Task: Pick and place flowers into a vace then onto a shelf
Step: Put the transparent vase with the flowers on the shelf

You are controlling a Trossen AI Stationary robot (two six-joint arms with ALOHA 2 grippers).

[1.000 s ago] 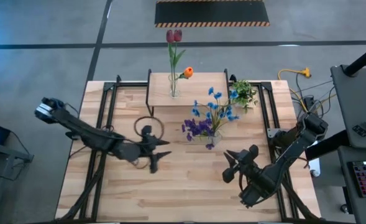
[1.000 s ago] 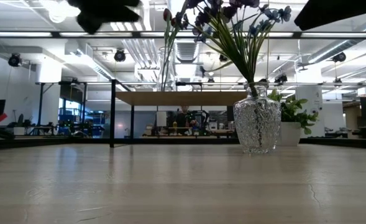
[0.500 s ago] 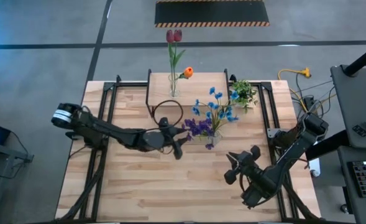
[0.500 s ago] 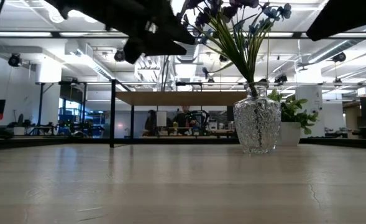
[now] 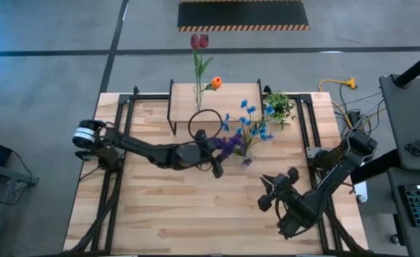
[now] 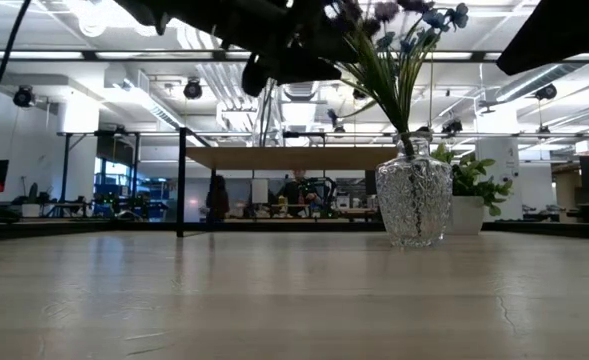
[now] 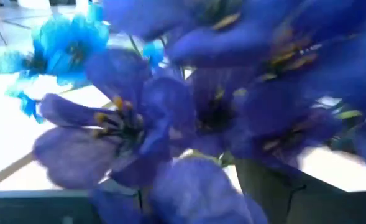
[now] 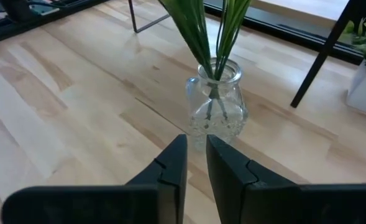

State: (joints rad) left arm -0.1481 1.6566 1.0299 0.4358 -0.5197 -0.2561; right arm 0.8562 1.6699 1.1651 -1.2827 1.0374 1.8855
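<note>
A clear glass vase [image 5: 244, 158] [image 6: 414, 200] [image 8: 217, 102] stands on the table and holds the purple bunch [image 5: 227, 146] and the blue spray [image 5: 252, 121]. My left gripper [image 5: 215, 163] [image 6: 289, 65] hovers right at the purple blossoms [image 7: 201, 112], which fill the left wrist view together with the blue ones [image 7: 64, 43]. A second vase [image 5: 200, 102] stands on the shelf [image 5: 224, 96] [image 6: 284, 158] with the red tulips [image 5: 200, 41] and the orange bud [image 5: 215, 83]. My right gripper [image 5: 270, 193] [image 8: 195, 155] waits shut above the table, nearer than the glass vase.
A small leafy potted plant [image 5: 279, 107] [image 6: 469, 195] stands at the shelf's right end, near the table's far right. Bare wood lies along the table's near side [image 5: 195, 221]. The shelf's black legs [image 8: 322, 53] stand close behind the glass vase.
My left arm has swept toward the table's right and far side, from the open table to the purple bunch in the glass vase. The vase has kept its place, but the purple blossoms have shifted. My right arm has stayed still.
</note>
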